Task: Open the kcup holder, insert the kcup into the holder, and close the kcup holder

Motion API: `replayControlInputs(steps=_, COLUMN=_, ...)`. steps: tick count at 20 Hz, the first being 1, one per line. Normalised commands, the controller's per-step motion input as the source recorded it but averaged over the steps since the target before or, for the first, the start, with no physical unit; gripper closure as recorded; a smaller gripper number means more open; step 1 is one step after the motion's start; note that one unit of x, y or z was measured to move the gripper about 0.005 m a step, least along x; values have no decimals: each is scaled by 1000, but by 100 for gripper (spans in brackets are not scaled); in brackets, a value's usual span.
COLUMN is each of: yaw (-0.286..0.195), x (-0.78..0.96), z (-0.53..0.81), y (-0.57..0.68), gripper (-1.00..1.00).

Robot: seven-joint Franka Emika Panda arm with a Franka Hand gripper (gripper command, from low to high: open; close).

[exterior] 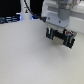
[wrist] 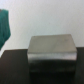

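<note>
Below the gripper [exterior: 59, 36] sits the kcup holder [wrist: 51, 54] — a dark box on the table [exterior: 25, 57], straight under my wrist. I cannot tell the jaws' state — the kcup isn't visible.

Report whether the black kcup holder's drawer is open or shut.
Cannot tell. The black boxy kcup holder is blurred in the exterior view, with no drawer edge distinct.

You're looking at what seems a lab or robotics workspace: a plain white bench [exterior: 25, 55] under a white robot arm [exterior: 57, 12], with dark equipment and cables [exterior: 10, 19] along the far edge.
</note>
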Motion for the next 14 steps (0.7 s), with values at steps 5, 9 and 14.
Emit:
replayControlInputs(steps=5, yaw=192, x=-64, z=-263, y=232, gripper=-100)
replayControlInputs(steps=9, yaw=199, x=-163, z=-133, y=297, gripper=-100)
replayControlInputs(steps=14, yaw=146, x=-344, z=2, y=414, gripper=-100)
